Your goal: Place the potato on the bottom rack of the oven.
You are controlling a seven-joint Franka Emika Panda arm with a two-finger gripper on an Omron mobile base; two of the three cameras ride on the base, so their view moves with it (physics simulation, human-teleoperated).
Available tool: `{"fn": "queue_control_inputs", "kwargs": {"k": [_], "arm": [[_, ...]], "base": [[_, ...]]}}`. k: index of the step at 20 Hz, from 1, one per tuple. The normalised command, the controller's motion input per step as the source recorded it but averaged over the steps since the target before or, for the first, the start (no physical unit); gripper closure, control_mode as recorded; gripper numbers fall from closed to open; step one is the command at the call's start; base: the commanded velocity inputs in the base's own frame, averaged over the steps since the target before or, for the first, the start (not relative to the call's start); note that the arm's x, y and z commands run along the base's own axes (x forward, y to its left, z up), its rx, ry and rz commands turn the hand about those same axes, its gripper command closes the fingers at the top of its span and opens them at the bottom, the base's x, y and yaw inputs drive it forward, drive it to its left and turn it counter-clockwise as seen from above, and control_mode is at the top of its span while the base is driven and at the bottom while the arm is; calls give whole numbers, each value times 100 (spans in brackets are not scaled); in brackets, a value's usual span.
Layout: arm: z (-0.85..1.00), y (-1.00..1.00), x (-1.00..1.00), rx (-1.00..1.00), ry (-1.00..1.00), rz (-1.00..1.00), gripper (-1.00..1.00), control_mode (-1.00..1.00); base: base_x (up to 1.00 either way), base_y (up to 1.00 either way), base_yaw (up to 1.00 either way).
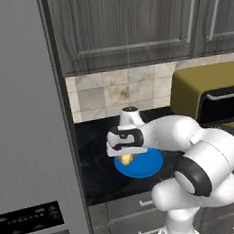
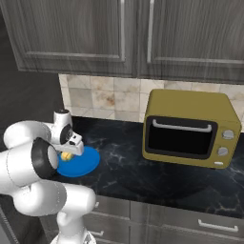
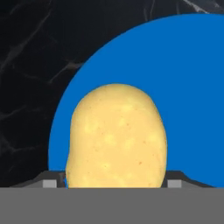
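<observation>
The pincer hangs right over the potato, one fingertip on each side, open and not squeezing yet. The potato lies on the blue plate on the dark counter. Its long way points away from the pincer. The hand view shows the fingertips on either side of it; the base views show the yellow toaster oven.

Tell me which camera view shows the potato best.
The hand view: the potato is large and mostly unobstructed on the blue plate. In the left base view and right base view it is a small yellow spot beneath the pincer.
</observation>
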Motion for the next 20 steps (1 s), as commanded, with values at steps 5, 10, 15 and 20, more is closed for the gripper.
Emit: {"fn": "queue_control_inputs", "kwargs": {"k": [5,10,15,20], "arm": [[40,-7,-41,7,-5,0,100,-100],[100,0,-69,3,-18,0,100,-100],[60,0,-31,0,-4,0,100,100],[0,0,0,0,0,0,100,100]], "base": [[0,0,0],[0,0,0],[-29,0,0],[-100,-26,2]]}}
